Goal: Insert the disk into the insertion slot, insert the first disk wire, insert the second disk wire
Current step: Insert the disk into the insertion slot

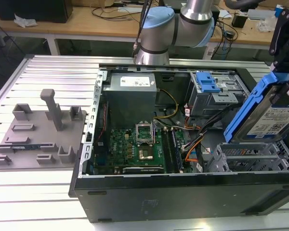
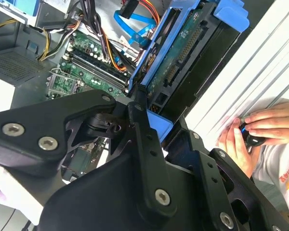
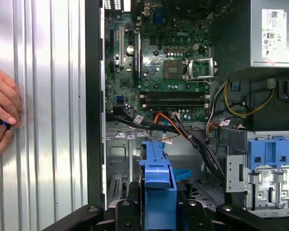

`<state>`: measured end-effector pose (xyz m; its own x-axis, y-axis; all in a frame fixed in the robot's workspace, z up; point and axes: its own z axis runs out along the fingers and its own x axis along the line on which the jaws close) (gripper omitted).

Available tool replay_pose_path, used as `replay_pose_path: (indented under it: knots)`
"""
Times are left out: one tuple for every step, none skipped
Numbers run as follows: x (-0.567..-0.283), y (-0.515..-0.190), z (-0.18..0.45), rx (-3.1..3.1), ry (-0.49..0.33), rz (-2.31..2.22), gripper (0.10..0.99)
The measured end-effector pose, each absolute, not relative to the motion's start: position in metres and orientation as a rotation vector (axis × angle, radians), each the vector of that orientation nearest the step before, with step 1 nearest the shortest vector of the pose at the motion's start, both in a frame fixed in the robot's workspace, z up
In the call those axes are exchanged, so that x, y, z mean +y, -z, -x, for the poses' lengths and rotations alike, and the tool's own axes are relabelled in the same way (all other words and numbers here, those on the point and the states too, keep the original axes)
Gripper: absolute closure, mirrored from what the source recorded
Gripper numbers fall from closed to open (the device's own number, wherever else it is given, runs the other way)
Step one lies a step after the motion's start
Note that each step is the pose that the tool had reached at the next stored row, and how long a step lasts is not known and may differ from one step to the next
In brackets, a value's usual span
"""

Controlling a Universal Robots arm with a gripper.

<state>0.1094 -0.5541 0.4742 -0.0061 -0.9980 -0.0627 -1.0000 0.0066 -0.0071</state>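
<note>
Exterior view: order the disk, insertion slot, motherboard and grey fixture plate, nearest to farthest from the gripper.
1. The disk, in the gripper, exterior view's right.
2. The insertion slot, just below it.
3. The motherboard, mid-case.
4. The grey fixture plate, exterior view's left.

In the exterior view the disk [image 1: 267, 120] runs off the picture's edge and covers part of the insertion slot [image 1: 241, 156]. In the second wrist view the pincer [image 2: 156, 122] hides its gripped end; a person's hands [image 2: 272, 125] hold something dark, too small to tell.
</note>
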Motion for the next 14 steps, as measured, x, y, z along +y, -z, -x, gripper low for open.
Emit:
replay_pose_path:
  knots:
    - [-0.5543,-0.4738,-0.1094,2.193,-0.061,2.179,0.722]
    - [-0.5546,-0.4733,-0.1093,2.193,-0.061,2.179,0.722]
    - [-0.5549,-0.4729,-0.1093,2.193,-0.061,2.179,0.722]
    - [-0.5552,-0.4725,-0.1094,2.193,-0.061,2.179,0.722]
    - [-0.5557,-0.4718,-0.1094,2.193,-0.060,2.179,0.722]
    - [-0.5560,-0.4715,-0.1094,2.193,-0.061,2.179,0.722]
    - [-0.5565,-0.4709,-0.1094,2.193,-0.061,2.179,0.722]
    - [-0.5570,-0.4703,-0.1094,2.193,-0.061,2.179,0.722]
    - [-0.5573,-0.4694,-0.1094,2.193,-0.061,2.179,0.722]
    - [-0.5577,-0.4686,-0.1094,2.193,-0.061,2.179,0.722]
    - [-0.5579,-0.4681,-0.1094,2.193,-0.061,2.179,0.722]
    - [-0.5582,-0.4675,-0.1095,2.193,-0.061,2.179,0.722]
    - [-0.5586,-0.4668,-0.1096,2.193,-0.061,2.179,0.722]
    - [-0.5591,-0.4658,-0.1099,2.193,-0.061,2.179,0.722]
